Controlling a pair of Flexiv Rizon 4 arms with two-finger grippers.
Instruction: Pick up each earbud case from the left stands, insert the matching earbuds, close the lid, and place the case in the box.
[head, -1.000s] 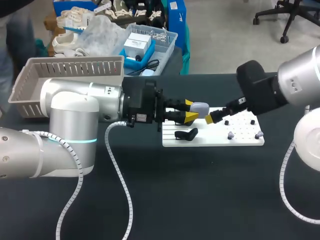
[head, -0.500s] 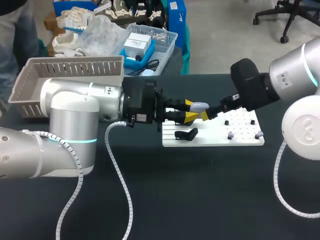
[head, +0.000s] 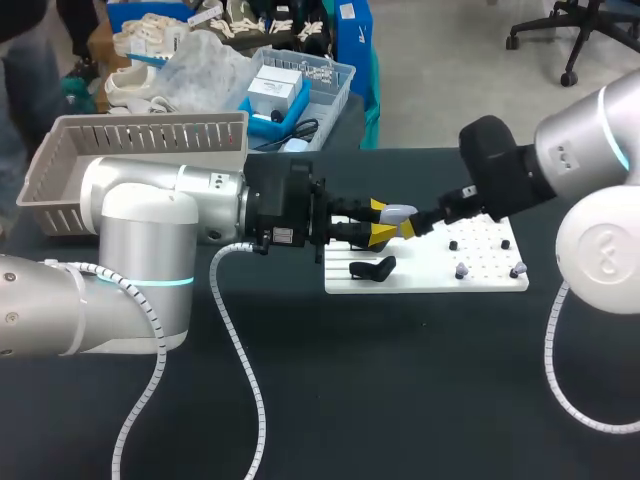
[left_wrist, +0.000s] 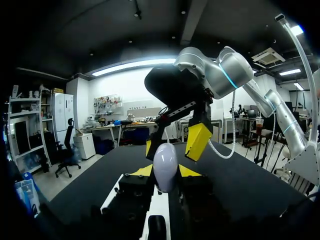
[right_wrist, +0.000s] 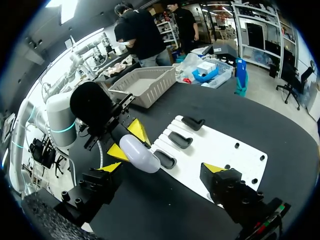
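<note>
- The dark worktop (head: 400, 400) carries everything.
- My left arm (head: 140, 225) comes in from the left edge and lies level above the worktop, pointing toward the middle.
- My right arm (head: 590, 150) comes in from the right edge and angles down toward the same spot.
- A grey slatted box (head: 140, 135) sits at the far left corner of the worktop.
- A white board (head: 440, 280) lies flat, right of the middle and nearer the far edge.
- The left gripper (head: 381, 222) hangs over the board's left end, its yellow tips clamped on the earbud case from two sides.
- The right gripper (right_wrist: 163, 168) faces it, fingers spread wide (one tip just beside the case, the other well apart).
- The earbud case (head: 399, 212), pale and rounded, is held in the air above the board's left end, its lid closed.
- Black stands (right_wrist: 180, 140) sit in a row along the board's left end.
- Two small pale earbuds (head: 460, 270) stand on pegs near the board's right end.
</note>
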